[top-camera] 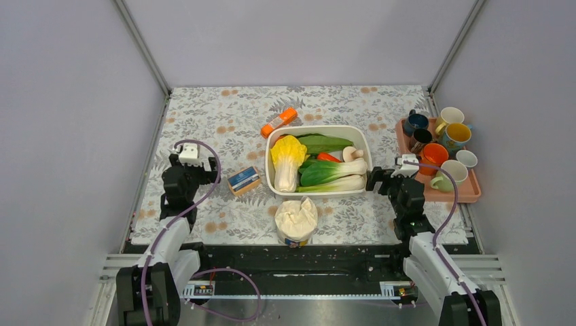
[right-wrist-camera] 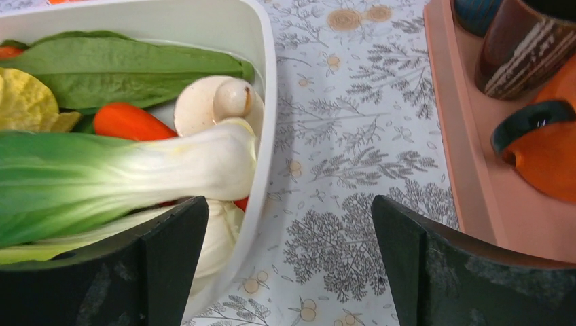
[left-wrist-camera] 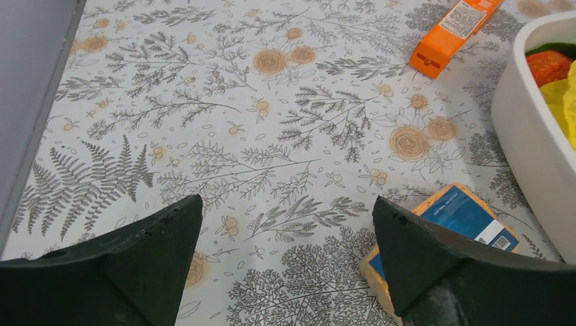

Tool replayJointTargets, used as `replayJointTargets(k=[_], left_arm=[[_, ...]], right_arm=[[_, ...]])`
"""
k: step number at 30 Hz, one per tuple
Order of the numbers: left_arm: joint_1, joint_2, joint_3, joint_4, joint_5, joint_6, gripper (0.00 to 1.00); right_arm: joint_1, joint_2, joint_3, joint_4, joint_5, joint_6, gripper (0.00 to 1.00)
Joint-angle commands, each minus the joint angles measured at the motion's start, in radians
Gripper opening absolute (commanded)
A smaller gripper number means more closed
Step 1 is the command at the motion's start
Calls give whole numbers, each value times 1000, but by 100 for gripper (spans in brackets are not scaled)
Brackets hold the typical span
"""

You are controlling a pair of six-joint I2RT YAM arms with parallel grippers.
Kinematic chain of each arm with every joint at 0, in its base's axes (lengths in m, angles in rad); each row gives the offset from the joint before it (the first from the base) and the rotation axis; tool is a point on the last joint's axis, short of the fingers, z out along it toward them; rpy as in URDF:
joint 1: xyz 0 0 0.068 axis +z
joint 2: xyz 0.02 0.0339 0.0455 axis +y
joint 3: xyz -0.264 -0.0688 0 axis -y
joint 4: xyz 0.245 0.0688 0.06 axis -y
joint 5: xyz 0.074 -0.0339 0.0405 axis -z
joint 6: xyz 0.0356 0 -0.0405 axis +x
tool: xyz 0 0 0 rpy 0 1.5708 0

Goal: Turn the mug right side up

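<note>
Item: orange mug (top-camera: 433, 156), set on the pink tray (top-camera: 471, 193) at the right edge of the patterned cloth (top-camera: 224, 115), in the middle of a cluster of other mugs and just beyond the right gripper (right-wrist-camera: 289, 204). Handling, as we judged it: glazed ceramic by its look, so rigid, fairly heavy for its size, slick in a grip, and liable to chip if knocked against its neighbours or dropped on the tray. We reckoned the wall was the best place to take hold, on the side facing the arm, with the jaws across the body. The handle seemed a poorer choice, and we could not place it with certainty. A brown striped mug (right-wrist-camera: 523, 47) stood close behind it and a green mug (top-camera: 450, 175) close in front, which left little room to turn it over in place. Appearance: from above it showed a flat, solid orange disc where the other mugs showed open mouths, and we took this for its base turned uppermost. In the right wrist view a dark teal curved part sat against the orange body; whether it was rim or handle we could not tell. Tools: the right gripper was spread wide and held nothing, between the white tub (right-wrist-camera: 266, 102) and the tray. The left gripper (left-wrist-camera: 286, 204) was likewise wide and bare, over the cloth and well apart from the mug.
</note>
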Motion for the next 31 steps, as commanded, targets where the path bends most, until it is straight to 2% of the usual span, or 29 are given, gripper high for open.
replayJointTargets(k=[1,8,31], left_arm=[[3,13,-17,124,66,-34,99],[3,36,-16,124,74,-26,99],[2,83,24,49,83,17,99]], right_arm=[[5,-57,-139,236,52,-5,99],[4,-145,-141,201,58,-8,99],[4,-109,-139,229,44,-14,99]])
